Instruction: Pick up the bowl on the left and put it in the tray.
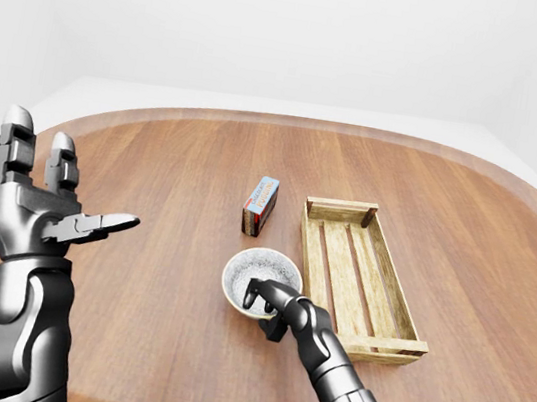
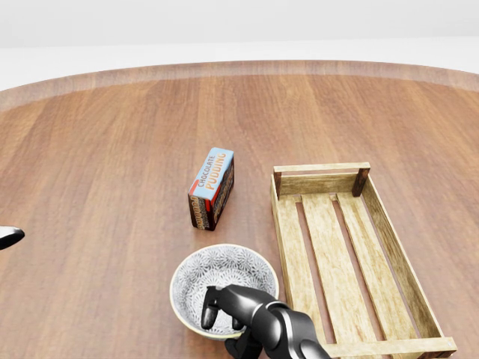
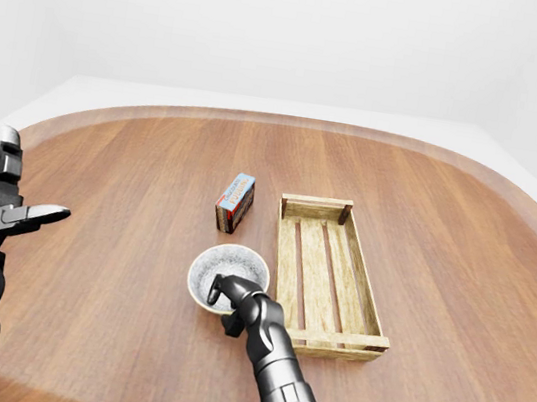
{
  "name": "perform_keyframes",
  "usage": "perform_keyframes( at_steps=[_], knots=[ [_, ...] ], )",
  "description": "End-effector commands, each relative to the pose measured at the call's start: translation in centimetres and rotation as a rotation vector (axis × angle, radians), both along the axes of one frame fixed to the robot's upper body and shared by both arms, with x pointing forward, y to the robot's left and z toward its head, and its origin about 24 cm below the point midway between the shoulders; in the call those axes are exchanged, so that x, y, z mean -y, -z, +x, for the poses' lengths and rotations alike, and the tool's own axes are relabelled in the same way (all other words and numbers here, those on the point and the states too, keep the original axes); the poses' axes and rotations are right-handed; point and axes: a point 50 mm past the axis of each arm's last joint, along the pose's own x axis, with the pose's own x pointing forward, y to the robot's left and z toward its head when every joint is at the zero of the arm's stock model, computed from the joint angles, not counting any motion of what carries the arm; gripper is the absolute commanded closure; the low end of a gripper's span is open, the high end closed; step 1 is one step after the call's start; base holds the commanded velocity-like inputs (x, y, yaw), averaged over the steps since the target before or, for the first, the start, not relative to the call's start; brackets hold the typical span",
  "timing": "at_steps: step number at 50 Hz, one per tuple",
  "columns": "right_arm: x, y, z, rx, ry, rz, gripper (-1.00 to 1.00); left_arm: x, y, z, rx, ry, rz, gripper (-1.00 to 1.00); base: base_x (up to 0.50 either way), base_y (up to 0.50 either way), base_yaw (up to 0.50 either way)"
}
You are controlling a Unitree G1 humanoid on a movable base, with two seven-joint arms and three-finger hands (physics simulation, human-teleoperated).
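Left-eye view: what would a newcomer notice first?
The left hand, raised open at the view's left edge, far from everything on the table. Then the right hand, its fingers hooked over the lower rim of the patterned bowl at centre. The empty wooden tray lies to the bowl's right, and a pudding box stands just above it.

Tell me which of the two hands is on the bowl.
The right hand: its fingers curl over the bowl's lower rim in the head view. The left hand is raised and open, far left, touching nothing.
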Motion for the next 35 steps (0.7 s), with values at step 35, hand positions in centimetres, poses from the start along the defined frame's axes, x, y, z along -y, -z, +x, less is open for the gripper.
perform_keyframes(
  at_steps=[35],
  knots=[
    [-4.6,-7.5,2.4,0.136,-0.257,-0.081,1.0,0.5,-0.4,-0.3,0.021,0.01,0.003,-1.0,0.0,0.0,0.0]
  ],
)
